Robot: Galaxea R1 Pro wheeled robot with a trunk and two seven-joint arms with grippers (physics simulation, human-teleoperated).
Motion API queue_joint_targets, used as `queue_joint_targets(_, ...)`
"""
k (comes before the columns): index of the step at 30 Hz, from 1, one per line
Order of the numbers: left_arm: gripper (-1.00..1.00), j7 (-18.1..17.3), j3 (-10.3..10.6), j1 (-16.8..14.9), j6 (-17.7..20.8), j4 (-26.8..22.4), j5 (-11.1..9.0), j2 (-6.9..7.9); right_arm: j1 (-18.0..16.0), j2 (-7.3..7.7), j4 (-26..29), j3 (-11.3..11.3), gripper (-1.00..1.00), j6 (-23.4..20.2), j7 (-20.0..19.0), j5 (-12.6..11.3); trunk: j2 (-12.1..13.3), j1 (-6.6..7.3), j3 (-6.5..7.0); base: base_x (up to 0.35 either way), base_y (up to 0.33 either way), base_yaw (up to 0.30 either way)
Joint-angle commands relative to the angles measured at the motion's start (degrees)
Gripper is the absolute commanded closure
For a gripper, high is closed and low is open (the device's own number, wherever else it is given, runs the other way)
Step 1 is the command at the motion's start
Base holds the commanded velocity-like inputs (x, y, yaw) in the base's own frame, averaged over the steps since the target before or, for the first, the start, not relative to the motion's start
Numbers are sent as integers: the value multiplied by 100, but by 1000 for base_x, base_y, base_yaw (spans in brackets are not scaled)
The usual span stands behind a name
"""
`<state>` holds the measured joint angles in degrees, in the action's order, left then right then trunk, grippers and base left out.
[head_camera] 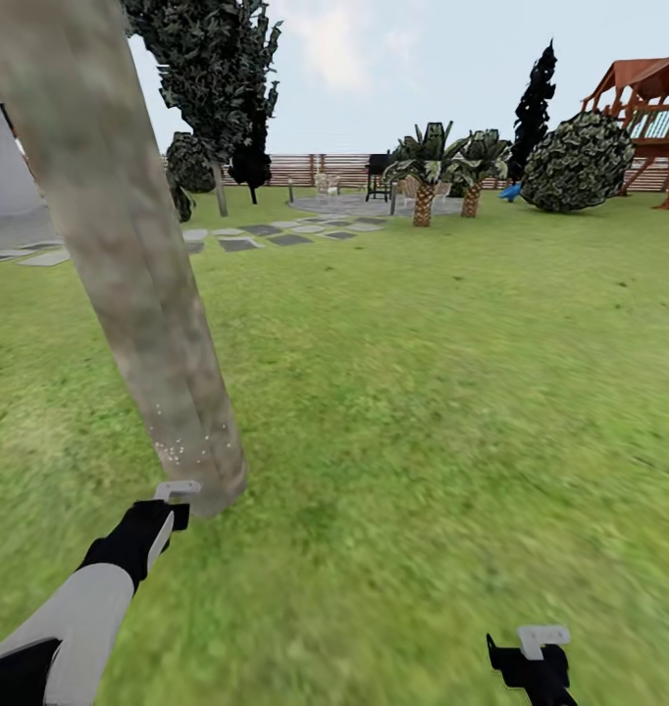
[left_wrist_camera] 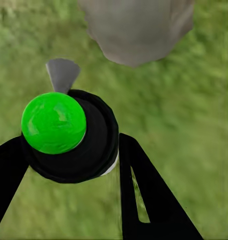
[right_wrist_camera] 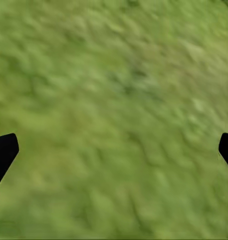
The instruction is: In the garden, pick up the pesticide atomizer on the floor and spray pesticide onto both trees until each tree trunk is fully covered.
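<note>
Grass (head_camera: pixel 423 392) covers the garden; stepping stones (head_camera: pixel 266 235) and fence (head_camera: pixel 305 167) lie toward twelve o'clock. The left gripper (left_wrist_camera: pixel 73 165) pinches the pesticide atomizer (left_wrist_camera: pixel 68 135) beside the tree trunk (head_camera: pixel 128 255) at ten o'clock. The right gripper (right_wrist_camera: pixel 114 150) is spread.

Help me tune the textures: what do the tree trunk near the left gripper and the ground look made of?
The tree trunk reads as smooth bark, matte, mottled grey-beige, with no deep grooves, and pale specks near its base. The floor looks like short grass, a blurry matte green with yellowish patches. Both are simulator renders, so the materials are only apparent.
</note>
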<state>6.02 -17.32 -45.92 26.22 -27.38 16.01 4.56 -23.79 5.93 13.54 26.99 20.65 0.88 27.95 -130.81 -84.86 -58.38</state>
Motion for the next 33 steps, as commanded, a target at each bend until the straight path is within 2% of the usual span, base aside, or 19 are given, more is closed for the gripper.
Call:
queue_joint_targets(1, 100, -8, 7, -22, 3, -2, 9, -13, 2, 2, 0, 0, -100, 0, 0, 0, 0, 0, 0, 186, -239, 33)
queue_joint_targets(3, 100, -20, 37, -52, 17, -79, 15, -122, 1, 16, -1, 0, -100, 0, 4, 0, 0, 0, 0, 173, -173, 8)
queue_joint_targets(6, 100, -29, 54, -57, 52, -448, 23, -217, 2, 27, 0, 1, -100, 0, 8, 0, 0, 0, 0, 41, -38, 1)
queue_joint_targets(8, 100, -53, 99, -106, 615, -947, 25, -273, 0, 30, 0, 1, -100, 0, 4, 0, 0, 0, 0, 4, -4, 0)
queue_joint_targets(9, 100, -71, 108, -126, 778, -1082, 25, -273, 0, 31, 0, 2, -100, 0, 2, 0, 0, 0, 0, 2, -1, 0)
queue_joint_targets(11, 100, -200, 119, -155, 1095, -1406, 25, -239, 4, 31, 0, 4, -100, 0, 7, 0, 0, 0, 0, 0, 0, 0)
queue_joint_targets(12, 100, -416, 122, -168, 1172, -1508, 34, -201, 4, 31, 0, 7, -100, 0, 5, -2, 0, 0, 0, 0, 0, 0)
queue_joint_targets(14, 100, -744, 120, -183, 1213, -1559, 57, -31, 2, 31, 0, 8, -100, 0, 7, -6, 0, 0, 0, 0, 0, 0)
queue_joint_targets(15, 100, -821, 117, -186, 1228, -1568, 54, 90, 1, 31, 0, 8, -100, 0, 8, -8, 0, 0, 0, 0, 0, 0)
queue_joint_targets(17, 100, -884, 120, -184, 1268, -1576, 54, 239, 3, 25, 0, 8, -100, 0, 9, -8, 0, 0, 0, 0, 0, 53)
queue_joint_targets(27, 100, -841, 144, -169, 1272, -1577, 96, 197, 1, 22, 0, 3, -100, 0, 14, -9, 0, 0, 0, 4, -1, 258)
queue_joint_targets(31, 100, -835, 505, -171, 1272, -1580, 95, 187, 1, 26, 0, 1, -100, 0, 15, -9, 0, 0, 0, 193, -133, 55)
queue_joint_targets(33, 100, -831, 601, -172, 1270, -1580, 98, 187, 2, 30, 0, 8, -100, 0, 17, -6, 0, 0, 0, 226, -180, 5)
